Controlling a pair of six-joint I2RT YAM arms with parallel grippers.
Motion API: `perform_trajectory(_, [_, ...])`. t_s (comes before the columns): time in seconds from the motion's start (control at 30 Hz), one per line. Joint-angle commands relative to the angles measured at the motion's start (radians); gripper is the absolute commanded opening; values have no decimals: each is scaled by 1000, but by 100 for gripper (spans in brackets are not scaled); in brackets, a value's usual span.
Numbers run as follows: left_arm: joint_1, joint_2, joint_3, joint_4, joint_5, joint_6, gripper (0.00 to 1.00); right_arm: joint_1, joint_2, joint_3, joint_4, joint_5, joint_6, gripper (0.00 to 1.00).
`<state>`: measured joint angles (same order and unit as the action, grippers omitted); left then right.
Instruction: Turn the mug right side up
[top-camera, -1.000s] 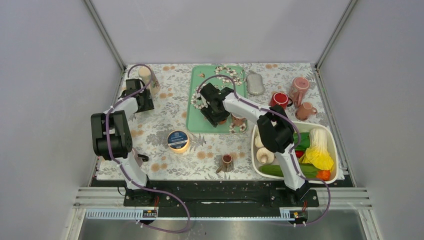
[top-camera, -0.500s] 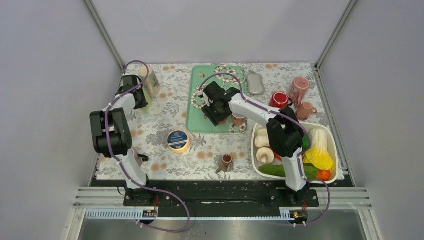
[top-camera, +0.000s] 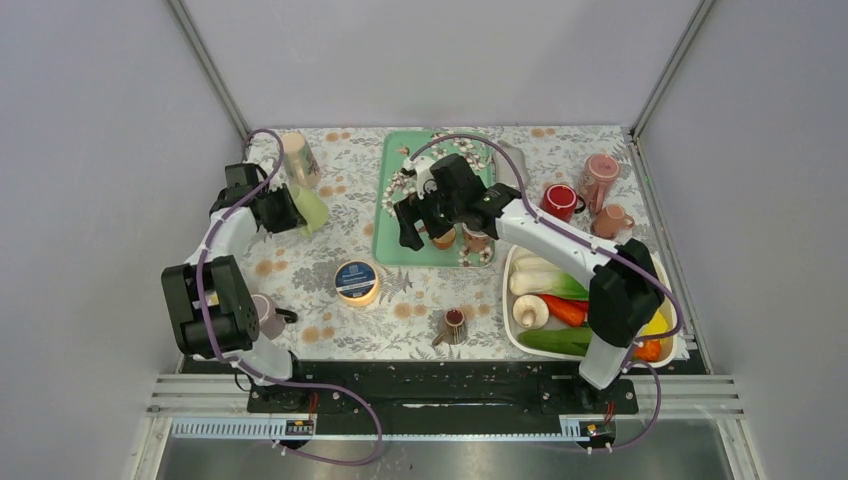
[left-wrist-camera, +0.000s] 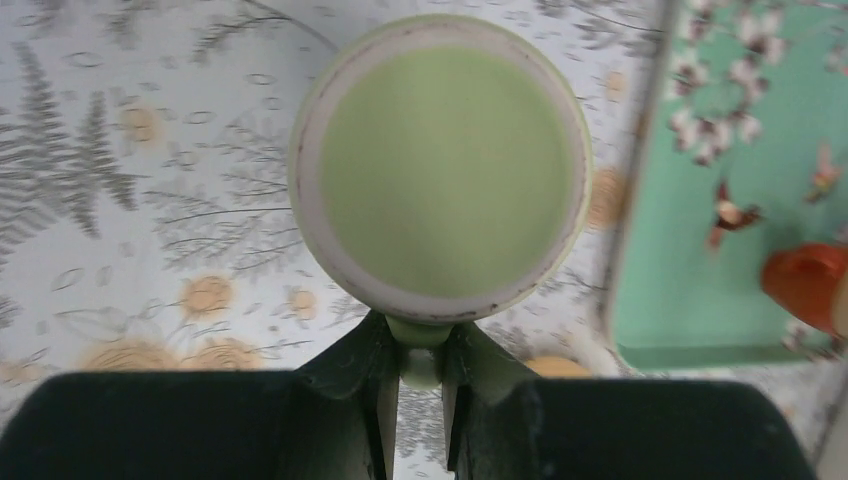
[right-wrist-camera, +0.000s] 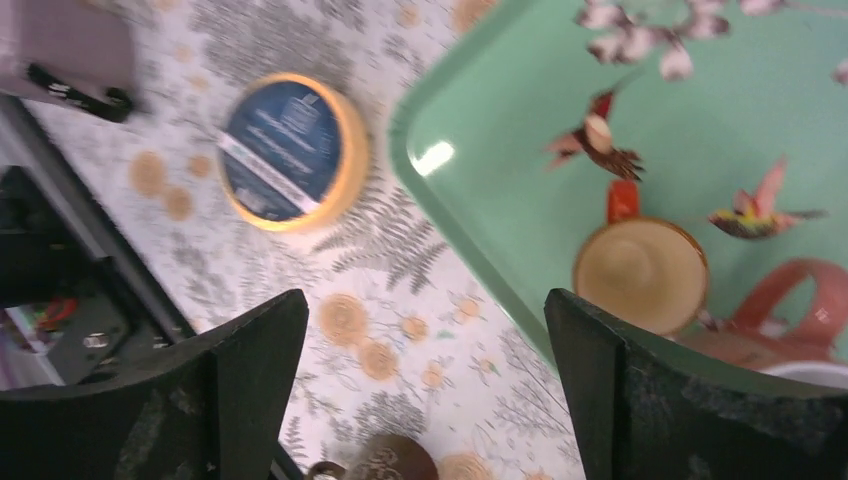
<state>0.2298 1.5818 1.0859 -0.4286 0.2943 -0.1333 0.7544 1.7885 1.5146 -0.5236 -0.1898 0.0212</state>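
A light green mug (top-camera: 309, 208) hangs tilted over the floral tablecloth at the left. My left gripper (top-camera: 281, 211) is shut on its handle. In the left wrist view the mug's round green base (left-wrist-camera: 440, 165) faces the camera, and the handle sits pinched in the gripper (left-wrist-camera: 420, 352). My right gripper (top-camera: 421, 221) is open and empty above the green tray (top-camera: 395, 190). In the right wrist view the gripper (right-wrist-camera: 425, 305) hovers over the tray's edge. A small orange mug (right-wrist-camera: 640, 275) stands upside down on the tray (right-wrist-camera: 500, 150).
A beige mug (top-camera: 296, 157) stands behind the left gripper. A blue-lidded tin (top-camera: 356, 281), a brown mug (top-camera: 455, 324) and a mauve mug (top-camera: 268, 315) sit nearer the front. Red (top-camera: 560, 198) and pink mugs (top-camera: 599, 176) stand at the right, above a white vegetable bin (top-camera: 512, 340).
My left gripper has taken the green mug by its handle and lifted it, tilting it. My right arm has risen over the tray, its jaws open.
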Motion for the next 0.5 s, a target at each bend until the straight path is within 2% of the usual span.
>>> perform_trajectory(0.0, [-4, -81, 55, 6, 281, -21, 0, 11, -84, -97, 397, -256, 204, 99])
perform_trajectory(0.2, [-28, -202, 110, -23, 413, -42, 0, 9, -39, -220, 932, -330, 587, 100])
perform_trajectory(0.33, [-54, -277, 143, -23, 479, -76, 0, 9, 42, -209, 1145, -309, 790, 100])
perform_trajectory(0.47, [-91, -321, 137, -17, 523, -110, 0, 10, 108, -175, 1309, -300, 921, 99])
